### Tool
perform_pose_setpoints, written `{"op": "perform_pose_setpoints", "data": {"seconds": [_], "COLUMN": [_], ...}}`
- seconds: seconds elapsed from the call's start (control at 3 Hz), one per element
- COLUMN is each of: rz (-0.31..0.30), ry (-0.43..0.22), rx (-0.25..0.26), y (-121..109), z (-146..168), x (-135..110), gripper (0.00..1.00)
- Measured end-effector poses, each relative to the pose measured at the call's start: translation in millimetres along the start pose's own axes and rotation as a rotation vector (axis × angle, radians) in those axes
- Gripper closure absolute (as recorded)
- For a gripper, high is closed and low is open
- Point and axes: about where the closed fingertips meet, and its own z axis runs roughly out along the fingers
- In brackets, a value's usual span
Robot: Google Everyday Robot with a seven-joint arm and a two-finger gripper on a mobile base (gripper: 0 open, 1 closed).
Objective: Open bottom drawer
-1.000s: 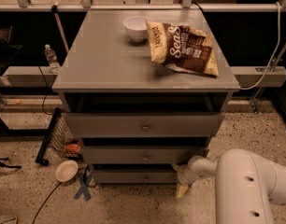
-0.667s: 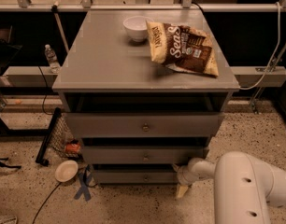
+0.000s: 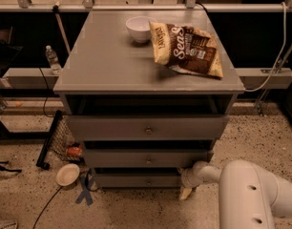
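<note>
At the left of the frame a clear water bottle (image 3: 51,59) is seen standing on a low ledge, just to the left of the cabinet. Lower down, a dark wire basket (image 3: 60,138) is leaned against the cabinet's left side, with something orange (image 3: 74,151) beside it. A pale bowl (image 3: 67,174) is set on the speckled floor (image 3: 26,199) at the lower left, and a blue tape cross (image 3: 84,192) is stuck just to its right.

The centre of the frame is filled by the grey cabinet (image 3: 108,61) with its 3 drawers. On its top surface a white bowl (image 3: 138,28) is placed near the back edge, and a brown and yellow chip bag (image 3: 186,49) is laid flat just to the right of it, touching or nearly touching the bowl. A dark gap is shown above each drawer front. The top drawer (image 3: 146,127) and the middle drawer (image 3: 147,158) are each marked by 1 small knob. The bottom drawer (image 3: 136,180) is found lowest, close to the floor in the lower centre, with its knob (image 3: 148,181) at mid-front.

The gripper (image 3: 186,191) is held at the right end of the bottom drawer, by the cabinet's lower right corner and just above the floor. It is spread open. The white arm (image 3: 246,194) is extended from the lower right of the frame. A white cable (image 3: 279,46) is hung at the far right.
</note>
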Motion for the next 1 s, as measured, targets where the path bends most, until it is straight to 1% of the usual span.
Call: {"op": "perform_pose_setpoints", "data": {"seconds": [0.33, 1.0], "rz": [0.0, 0.0], "ry": [-0.001, -0.005], "rx": [-0.002, -0.009], "y": [1.3, 5.0], "z": [1.5, 4.8], "x": [-0.9, -3.1], "gripper": [0.17, 0.64]}}
